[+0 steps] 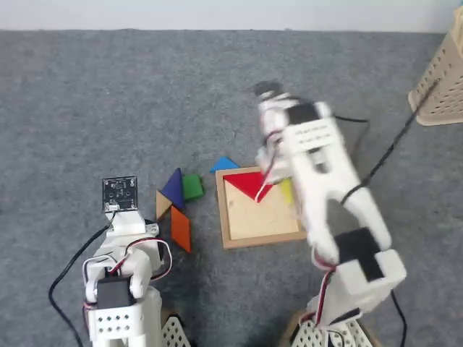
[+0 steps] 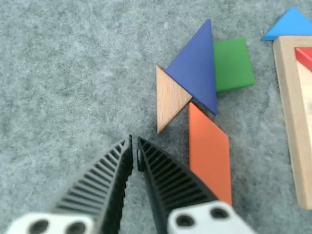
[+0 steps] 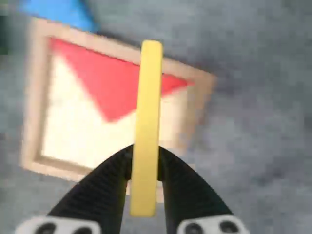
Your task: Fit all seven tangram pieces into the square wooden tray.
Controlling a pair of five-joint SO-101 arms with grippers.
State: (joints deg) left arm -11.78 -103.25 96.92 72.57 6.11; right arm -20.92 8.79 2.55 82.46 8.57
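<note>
right gripper [image 3: 145,152]: my fingers are clamped on the yellow piece [image 3: 147,97], held on edge over the tray [image 1: 226,217], near its right rim in the high view; seen edge-on, so i can't tell its shape

left gripper [image 2: 134,142]: my fingers are together with nothing between them, low over the grey carpet [image 1: 87,94], tips just short of the wooden triangle [image 2: 169,97]

in my way on the left: a cluster between me and the tray. dark blue triangle [image 2: 197,68] touches the green square [image 2: 234,63], the wooden triangle and the tip of the orange parallelogram [image 2: 209,151]

count: seven pieces. one in the tray, the red triangle [image 1: 248,184]; one in my right grip; five on the carpet, the cluster of four plus the light blue triangle [image 1: 224,165]. one tray

edges: red sits against the tray's far rim, bare wood floor showing nearer to me. light blue lies at the far left corner outside the rim, touching or just off, can't tell. a strip of carpet runs between the orange piece and the left rim. a beige perforated basket [image 1: 441,79] stands far right, well apart from the tray
</note>
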